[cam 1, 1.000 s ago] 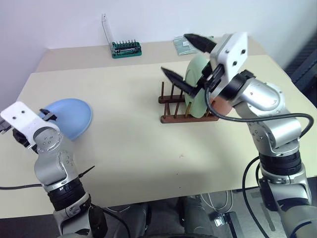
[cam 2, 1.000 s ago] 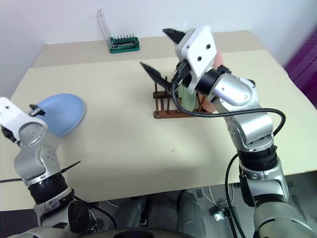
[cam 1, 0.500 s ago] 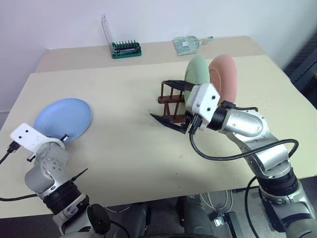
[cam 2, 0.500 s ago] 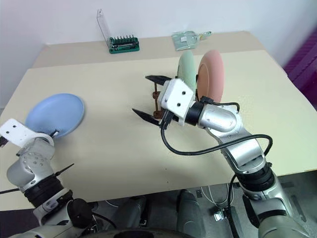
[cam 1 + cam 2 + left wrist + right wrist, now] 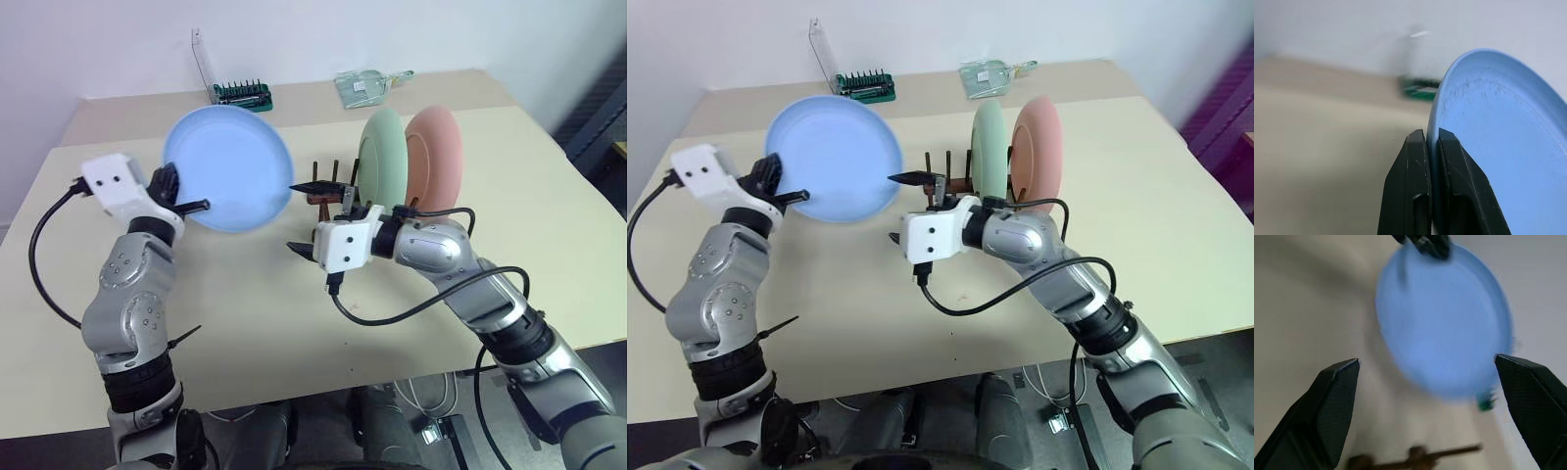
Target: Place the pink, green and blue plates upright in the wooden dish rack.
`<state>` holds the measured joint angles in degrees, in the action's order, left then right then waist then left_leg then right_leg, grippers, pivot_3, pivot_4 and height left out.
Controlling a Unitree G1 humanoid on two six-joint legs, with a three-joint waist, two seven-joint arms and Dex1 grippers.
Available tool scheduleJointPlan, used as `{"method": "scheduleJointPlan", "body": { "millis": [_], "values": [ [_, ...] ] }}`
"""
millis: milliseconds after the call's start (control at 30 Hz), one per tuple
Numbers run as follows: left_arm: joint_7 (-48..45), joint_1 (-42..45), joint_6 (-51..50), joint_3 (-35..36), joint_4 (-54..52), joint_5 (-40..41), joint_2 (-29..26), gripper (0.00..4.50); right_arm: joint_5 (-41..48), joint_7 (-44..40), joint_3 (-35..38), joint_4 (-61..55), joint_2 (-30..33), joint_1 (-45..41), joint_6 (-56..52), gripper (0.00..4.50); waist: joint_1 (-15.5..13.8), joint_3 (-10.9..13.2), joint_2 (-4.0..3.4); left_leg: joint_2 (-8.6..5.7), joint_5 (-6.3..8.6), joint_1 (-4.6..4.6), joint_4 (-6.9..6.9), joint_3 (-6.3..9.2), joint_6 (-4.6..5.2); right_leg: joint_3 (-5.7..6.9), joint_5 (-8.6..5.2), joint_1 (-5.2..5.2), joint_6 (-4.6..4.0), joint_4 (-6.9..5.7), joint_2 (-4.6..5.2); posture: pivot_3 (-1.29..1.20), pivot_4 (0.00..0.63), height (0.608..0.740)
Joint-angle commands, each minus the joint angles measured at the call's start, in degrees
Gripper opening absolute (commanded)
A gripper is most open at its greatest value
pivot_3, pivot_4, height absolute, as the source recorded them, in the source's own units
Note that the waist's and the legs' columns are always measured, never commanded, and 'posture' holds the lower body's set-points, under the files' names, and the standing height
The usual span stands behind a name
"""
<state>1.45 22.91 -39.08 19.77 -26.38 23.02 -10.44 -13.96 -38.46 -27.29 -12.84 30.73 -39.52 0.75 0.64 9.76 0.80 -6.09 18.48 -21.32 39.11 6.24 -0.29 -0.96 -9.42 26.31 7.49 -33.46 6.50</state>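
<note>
The left gripper point(image 5: 186, 201) is clenched on the rim of the blue plate point(image 5: 228, 168), its two black fingers point(image 5: 1418, 196) pinching the edge from both faces, as the left wrist view shows plainly. The plate is lifted clear of the worktop point(image 5: 245, 294) and tilted nearly on edge, its hollow face turned toward the camera, at about 10 o'clock in the head views.

The right gripper point(image 5: 312, 217) hangs near the middle of the scene with its fingers spread as wide as they go, grasping nothing. One fingertip points up beside the blue plate's edge at 3 o'clock of the plate, the other lower, well above the worktop. In the right wrist view the blue plate sits between the two open fingers point(image 5: 1334, 404), though apart from them.

Just behind the right gripper, toward 1 o'clock, stands the wooden dish rack point(image 5: 328, 191), mostly hidden by the gripper, with a few dark pegs showing. It holds two plates upright: the green plate point(image 5: 382, 164) in a slot nearer the middle, and the pink plate point(image 5: 436, 162) just beside it at 3 o'clock of the green one, the two standing close and roughly parallel.

At the far edge of the worktop, around 12 o'clock, lies a green screwdriver-bit holder point(image 5: 243, 93) with its clear lid raised, and a clear packet point(image 5: 364, 85) at 1 o'clock.
</note>
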Motion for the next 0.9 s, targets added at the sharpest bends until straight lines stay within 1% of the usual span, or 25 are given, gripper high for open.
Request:
{"method": "scheduleJointPlan", "body": {
  "millis": [33, 133, 200, 267, 467, 567, 600, 633, 667, 700, 733, 767, 833, 900],
  "values": [
    [-1.82, 2.49, 0.28, -2.96, -5.26, 1.63, -1.20, 0.02, -5.10, 2.26, -1.38, 4.46, -2.75, -3.04, 5.00, 4.49, -0.02, 0.00, 0.00, 0.00, 0.00, 0.00, 0.00, 0.01, 0.00, 0.00, 0.00, 0.00, 0.00, 0.00, 0.00, 0.00, 0.150, 0.740],
    [-2.02, 3.90, -1.15, -3.90, -6.92, 3.29, -1.31, 0.02, -8.75, 3.54, -1.94, 8.62, -4.06, -4.44, 8.13, 4.49, 0.00, 0.00, 0.00, -0.01, 0.00, -0.01, 0.00, 0.02, 0.00, 0.00, 0.00, 0.00, 0.00, 0.01, 0.00, 0.00, 0.150, 0.740],
    [-1.88, 4.60, -2.32, -4.16, -7.99, 4.60, -1.29, 0.00, -10.64, 4.25, -2.03, 10.57, -4.65, -4.90, 9.69, 3.98, 0.03, 0.00, 0.00, -0.01, 0.00, -0.01, 0.00, 0.02, 0.00, 0.00, 0.00, 0.00, 0.00, 0.01, 0.00, 0.00, 0.150, 0.740],
    [-1.59, 4.85, -3.13, -3.93, -8.47, 5.44, -1.24, 0.00, -11.82, 4.98, -1.43, 11.25, -5.14, -4.82, 10.30, 3.20, 0.07, 0.00, 0.00, 0.00, 0.00, -0.01, -0.01, 0.02, 0.00, 0.00, 0.00, 0.02, 0.00, 0.01, -0.02, 0.00, 0.150, 0.740],
    [-1.64, 3.99, -4.52, -3.34, -9.01, 7.50, -1.45, 0.00, -14.72, 6.72, 0.23, 11.02, -5.39, -3.80, 10.68, 0.06, 0.08, 0.00, -0.01, 0.00, 0.00, -0.01, -0.02, 0.02, -0.01, -0.01, 0.00, 0.03, 0.00, 0.00, -0.02, 0.00, 0.150, 0.740],
    [0.12, 4.68, -5.59, -0.22, -8.16, 11.90, 1.31, 0.00, -15.94, 7.31, 0.74, 10.13, -5.12, -2.99, 10.86, 0.02, -0.05, 0.00, 0.00, -0.01, 0.00, -0.01, -0.01, 0.03, -0.01, -0.01, 0.00, 0.00, 0.00, 0.01, -0.03, 0.00, 0.150, 0.740],
    [0.93, 4.87, -5.85, 0.81, -8.10, 13.01, 2.02, 0.67, -16.36, 7.39, 0.83, 9.64, -5.06, -2.68, 10.84, 0.00, -0.07, 0.00, 0.00, -0.01, 0.00, -0.02, 0.00, 0.03, 0.00, -0.02, 0.00, 0.00, 0.00, 0.01, -0.03, 0.00, 0.150, 0.740],
    [3.69, 6.49, -5.60, 3.69, -7.05, 15.47, 3.63, 1.03, -16.50, 7.46, 0.96, 9.28, -5.03, -2.43, 10.96, 0.00, -0.13, 0.00, 0.01, -0.01, 0.00, -0.02, 0.01, 0.04, 0.00, -0.01, 0.00, -0.01, 0.00, 0.02, -0.03, 0.00, 0.150, 0.740],
    [8.53, 9.48, -3.97, 8.27, -4.92, 18.58, 5.44, 1.52, -16.56, 7.51, 1.13, 8.82, -4.98, -2.12, 11.19, 0.00, -0.19, 0.01, 0.03, -0.01, 0.00, -0.02, 0.02, 0.06, 0.00, -0.01, 0.00, -0.02, 0.00, 0.02, -0.03, 0.00, 0.150, 0.740],
    [12.71, 12.55, -1.30, 13.22, -1.68, 19.33, 5.46, 1.95, -15.98, 7.62, 1.64, 8.40, -5.19, -1.98, 11.37, 0.00, -0.25, 0.02, 0.04, -0.01, -0.01, -0.03, 0.04, 0.08, -0.01, 0.00, 0.00, -0.02, 0.00, 0.01, -0.03, 0.00, 0.150, 0.740],
    [15.91, 14.38, 1.01, 16.88, 1.21, 18.21, 4.49, 1.95, -15.27, 7.57, 2.18, 7.91, -5.41, -1.90, 11.51, 0.00, -0.21, 0.03, 0.04, -0.01, -0.02, -0.02, 0.04, 0.10, -0.03, 0.00, 0.00, -0.02, -0.01, 0.00, -0.03, 0.00, 0.150, 0.740],
    [17.72, 15.27, 2.45, 18.75, 3.02, 17.08, 3.41, 1.95, -14.80, 7.50, 2.56, 7.60, -5.59, -1.86, 11.58, 0.00, 0.14, 0.02, 0.04, 0.00, -0.05, -0.02, 0.03, 0.10, -0.09, 0.01, 0.03, 0.00, -0.05, 0.00, -0.06, 0.00, 0.150, 0.740],
    [16.77, 13.33, 4.97, 18.47, 6.38, 10.98, -1.79, 1.95, -10.96, 6.79, 4.30, 6.80, -6.84, -2.04, 10.94, 0.00, 0.62, 0.00, 0.00, -0.01, -0.06, 0.14, -0.19, 0.06, -0.13, -0.17, 0.07, 0.05, -0.11, 0.03, -0.22, 0.00, 0.150, 0.740],
    [14.58, 10.38, 6.75, 16.20, 8.99, 6.41, -6.46, 1.95, -8.36, 6.42, 5.71, 6.23, -7.41, -2.54, 11.34, 0.00, 0.46, 0.00, 0.01, -0.02, -0.06, 0.36, -0.44, 0.08, -0.14, -0.31, 0.08, 0.06, -0.13, 0.10, -0.31, 0.00, 0.150, 0.740]
  ]
}}
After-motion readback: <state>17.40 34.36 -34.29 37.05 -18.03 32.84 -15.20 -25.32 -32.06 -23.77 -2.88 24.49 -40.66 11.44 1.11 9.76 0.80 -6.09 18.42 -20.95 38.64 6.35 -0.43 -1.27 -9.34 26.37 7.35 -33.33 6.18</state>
